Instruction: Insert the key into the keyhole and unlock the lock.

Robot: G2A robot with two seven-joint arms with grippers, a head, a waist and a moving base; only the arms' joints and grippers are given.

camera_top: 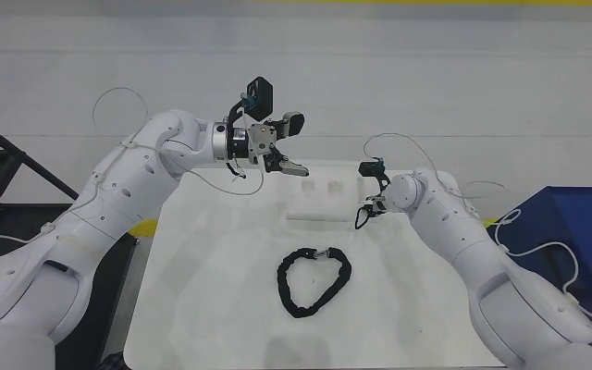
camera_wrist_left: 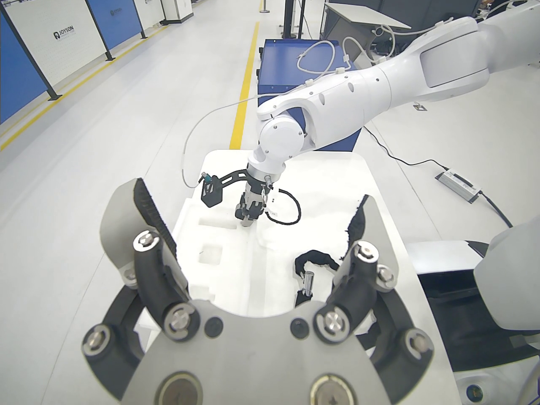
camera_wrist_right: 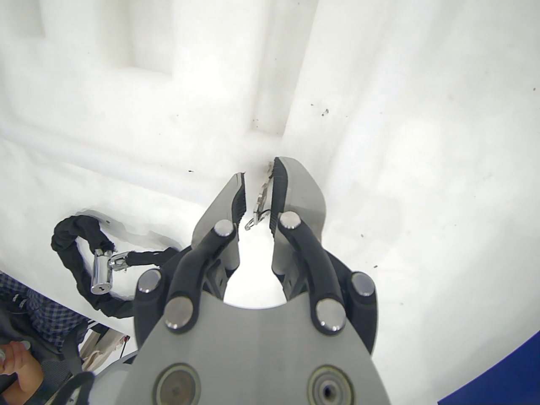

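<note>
The key (camera_wrist_right: 260, 200) is held edge-on between the pads of the right gripper (camera_wrist_right: 259, 169), at the end of the foam tray (camera_top: 314, 209) nearest the right arm. The claw is drawn in only partway around the key. The blade is laid against one pad, and a thin gap seems to be left at the other, so the firmness of the pinch cannot be confirmed. The left gripper (camera_top: 291, 167) is spread wide with nothing in it, and is held above the tray's opposite end.

The chain lock (camera_top: 314, 277) is laid in a loop on the table (camera_top: 213, 305), off the tray's long side nearer the robot. Its chrome cylinder (camera_wrist_right: 101, 274) is turned so that the keyhole end is exposed.

The step in hand is judged to be securing the key. It is best gripped by the head, squarely, with enough blade left protruding. It should then be lifted straight off the tray, so that it is not twisted against the foam. Before insertion, the cylinder should be steadied by the left gripper and the blade lined up with the keyhole's axis, since a loose chain is likely to shift under pressure.
</note>
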